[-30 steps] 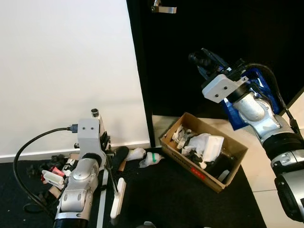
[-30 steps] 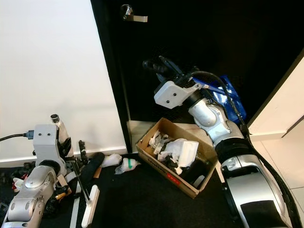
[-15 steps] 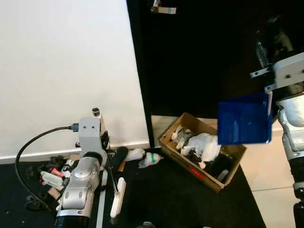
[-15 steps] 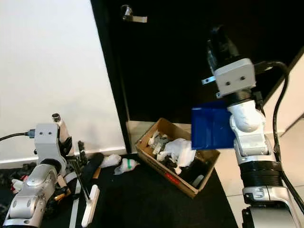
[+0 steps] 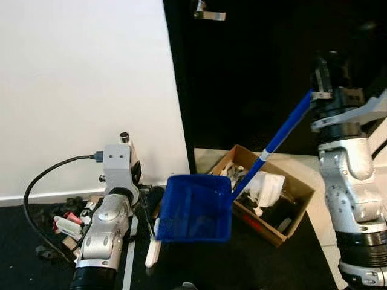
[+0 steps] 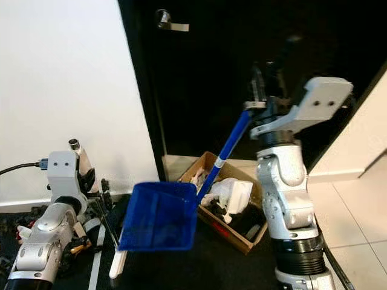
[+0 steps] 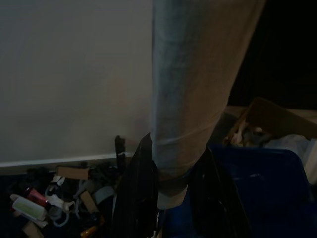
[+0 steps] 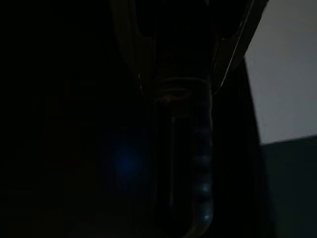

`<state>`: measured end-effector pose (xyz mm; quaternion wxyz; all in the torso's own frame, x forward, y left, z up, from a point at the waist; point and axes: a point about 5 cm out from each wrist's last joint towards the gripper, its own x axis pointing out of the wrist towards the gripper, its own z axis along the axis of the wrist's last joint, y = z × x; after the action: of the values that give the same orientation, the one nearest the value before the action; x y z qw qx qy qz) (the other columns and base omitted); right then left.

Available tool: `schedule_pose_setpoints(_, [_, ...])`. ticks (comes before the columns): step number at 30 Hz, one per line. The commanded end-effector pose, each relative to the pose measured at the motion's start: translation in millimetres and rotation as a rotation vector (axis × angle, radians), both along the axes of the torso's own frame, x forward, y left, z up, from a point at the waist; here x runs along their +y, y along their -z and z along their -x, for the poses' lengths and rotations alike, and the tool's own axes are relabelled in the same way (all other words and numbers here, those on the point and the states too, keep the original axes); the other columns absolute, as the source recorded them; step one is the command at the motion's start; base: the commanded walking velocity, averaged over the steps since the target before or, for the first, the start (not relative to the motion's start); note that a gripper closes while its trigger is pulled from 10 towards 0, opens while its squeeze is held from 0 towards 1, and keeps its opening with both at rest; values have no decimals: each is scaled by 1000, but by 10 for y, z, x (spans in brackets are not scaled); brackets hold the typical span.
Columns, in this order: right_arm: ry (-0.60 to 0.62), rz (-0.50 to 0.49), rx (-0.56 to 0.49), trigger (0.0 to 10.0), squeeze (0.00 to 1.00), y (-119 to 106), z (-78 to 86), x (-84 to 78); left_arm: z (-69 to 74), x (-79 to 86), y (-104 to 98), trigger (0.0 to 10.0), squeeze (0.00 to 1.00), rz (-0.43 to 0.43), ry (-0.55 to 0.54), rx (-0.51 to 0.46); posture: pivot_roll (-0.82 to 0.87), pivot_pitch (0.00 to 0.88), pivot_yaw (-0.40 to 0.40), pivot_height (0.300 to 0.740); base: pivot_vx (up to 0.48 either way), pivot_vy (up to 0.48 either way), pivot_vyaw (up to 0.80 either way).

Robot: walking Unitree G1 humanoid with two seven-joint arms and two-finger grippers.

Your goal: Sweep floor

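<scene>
White wall (image 5: 84, 90) meets a black door (image 5: 254, 72) with a silver handle (image 5: 208, 12); black floor (image 5: 199, 260) runs along their base, with pale tile (image 5: 314, 241) to the right. Cardboard box (image 5: 299, 196) full of white and black rubbish sits on the floor before the door. Blue dustpan (image 5: 196, 208) hangs in the air left of the box, pan low, its long handle (image 5: 281, 136) rising diagonally to the right gripper (image 5: 320, 81), which is clamped on the handle's upper end in front of the door. Left gripper (image 7: 171, 198) is low by the wall, fingers closed around a pale broom stick (image 7: 193, 89); the white broom head (image 5: 151, 254) rests on the floor beside the pan. Small litter (image 5: 63, 220) lies along the skirting near the left arm
</scene>
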<state>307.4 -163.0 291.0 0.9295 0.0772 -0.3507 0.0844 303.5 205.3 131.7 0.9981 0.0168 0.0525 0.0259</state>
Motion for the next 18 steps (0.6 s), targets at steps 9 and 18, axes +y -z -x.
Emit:
schedule_pose_setpoints(9, [-132,69,194,10000,0,553,95,469,108,168,111,10000,0,-33,-100,18,38,142,37,740,0,0,0])
schedule_pose_setpoints(18, [-93,160,366,10000,0,1190,45,606,250,250,256,10000,0,-59,-133,59,60,150,37,740,0,0,0])
